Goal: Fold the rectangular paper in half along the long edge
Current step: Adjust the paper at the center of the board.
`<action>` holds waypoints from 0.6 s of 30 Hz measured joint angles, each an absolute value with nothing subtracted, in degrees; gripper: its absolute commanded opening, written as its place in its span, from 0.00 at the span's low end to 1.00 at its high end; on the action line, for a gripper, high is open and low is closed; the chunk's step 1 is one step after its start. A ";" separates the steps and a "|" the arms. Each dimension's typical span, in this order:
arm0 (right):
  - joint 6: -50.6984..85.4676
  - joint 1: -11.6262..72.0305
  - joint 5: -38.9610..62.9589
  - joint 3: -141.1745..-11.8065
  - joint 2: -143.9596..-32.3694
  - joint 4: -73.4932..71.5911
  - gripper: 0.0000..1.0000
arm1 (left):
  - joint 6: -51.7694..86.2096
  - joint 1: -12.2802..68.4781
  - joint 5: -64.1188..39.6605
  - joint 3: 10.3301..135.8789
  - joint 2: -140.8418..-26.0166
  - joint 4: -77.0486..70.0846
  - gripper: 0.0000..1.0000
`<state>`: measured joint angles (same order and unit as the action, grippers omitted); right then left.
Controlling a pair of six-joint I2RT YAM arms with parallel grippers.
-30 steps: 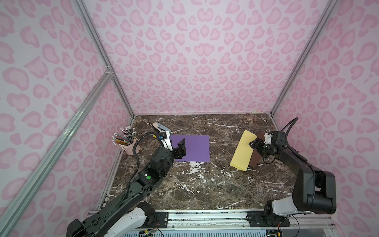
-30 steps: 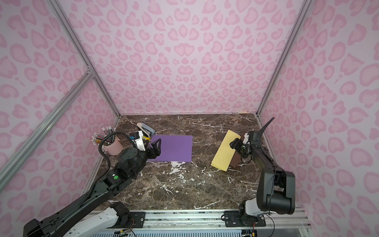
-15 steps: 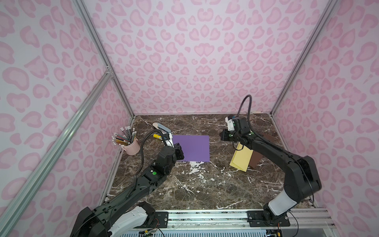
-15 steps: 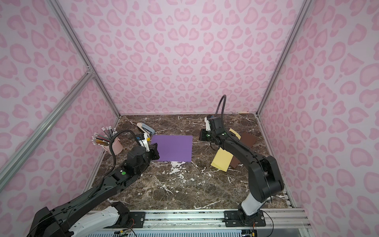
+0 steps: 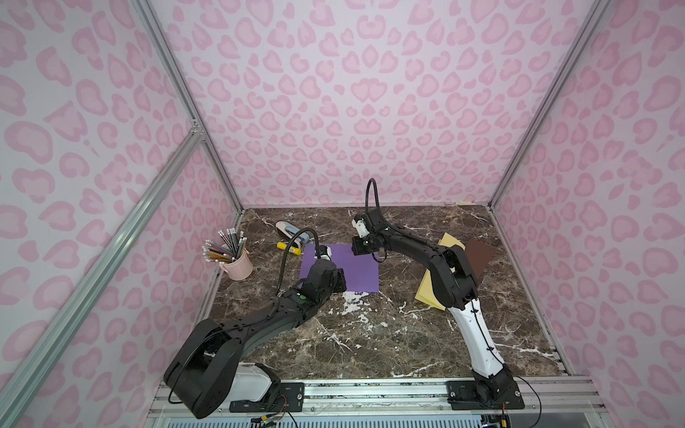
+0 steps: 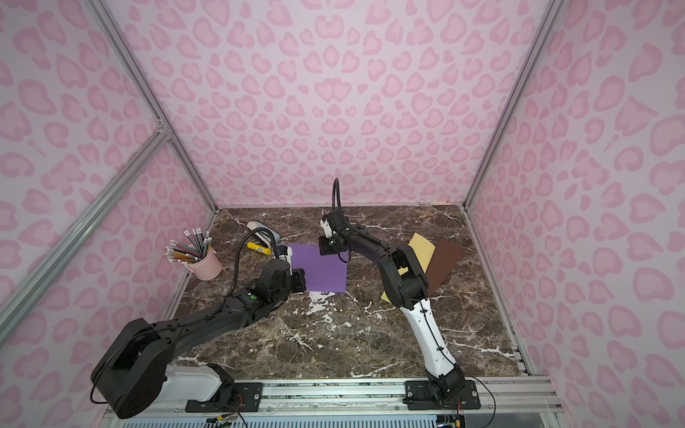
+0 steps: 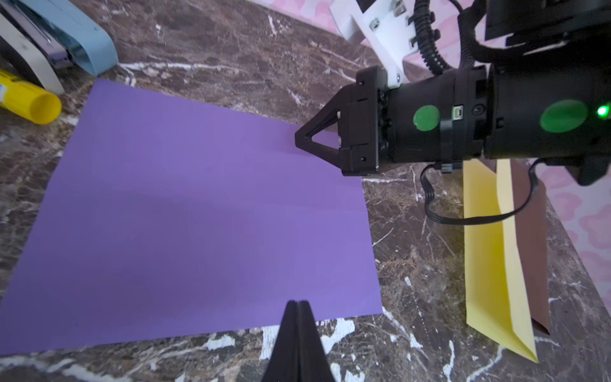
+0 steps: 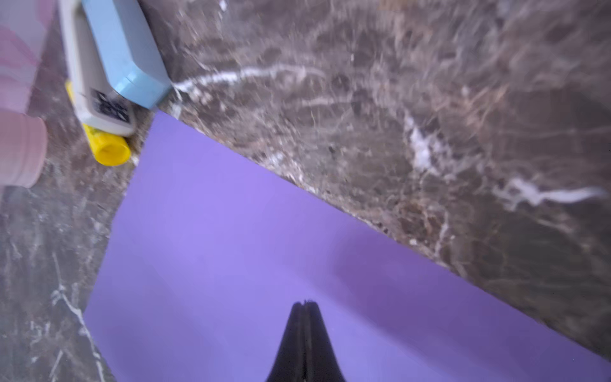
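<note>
Table: dark brown marble-patterned table top (image 5: 370,333). The work sits in its far half, left of centre.
Left claw: left gripper (image 7: 299,303) has its jaws pressed together with nothing visible between them. The tip sits right at the near long edge of the sheet. I cannot tell whether it presses down or only hovers.
Task thing: flat purple rectangular paper sheet (image 5: 357,270) lies unfolded on the table between the two claws.
Long axis: runs left to right across the table, roughly parallel to the back wall. The long edges face near and far, and the short edges face the side walls.
Right claw: right gripper (image 7: 297,139) has its jaws closed. The tip is on the far long edge near the sheet's right corner, with a faint ripple in the paper there. A pinch on the edge is not confirmed.
Step (judged): the opening of the fold. Both claws are placed on the sheet and there is only a faint crease along its middle.
Next move (judged): one long edge must be raised and carried onto the other, corners matched, while the second claw pins the sheet. Shut jaws would first have to part to take an edge.
Right side: a folded yellow paper sheet (image 5: 426,292) and a brown paper sheet (image 5: 480,255) lie well apart from the purple one.
Far left: a yellow glue stick (image 5: 288,248) and a blue-and-white stapler (image 5: 287,228) lie just beyond the far left corner — a pink cup of pencils (image 5: 237,263) stands by the wall.
</note>
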<state>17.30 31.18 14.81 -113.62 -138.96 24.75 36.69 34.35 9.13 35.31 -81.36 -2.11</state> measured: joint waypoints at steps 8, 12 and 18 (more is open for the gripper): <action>16.49 30.15 11.92 -110.76 -138.74 22.72 0.00 | 37.56 34.17 5.80 40.80 -93.69 -3.25 0.04; 16.78 29.36 11.55 -102.21 -134.15 18.81 0.00 | 37.93 34.09 4.95 43.13 -98.00 -3.22 0.04; 18.17 27.79 11.18 -88.03 -125.49 14.17 0.00 | 38.13 33.95 4.78 44.91 -102.72 -2.13 0.04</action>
<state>18.17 27.79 11.18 -88.03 -125.49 14.17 38.13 33.95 4.78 44.91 -102.72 -2.13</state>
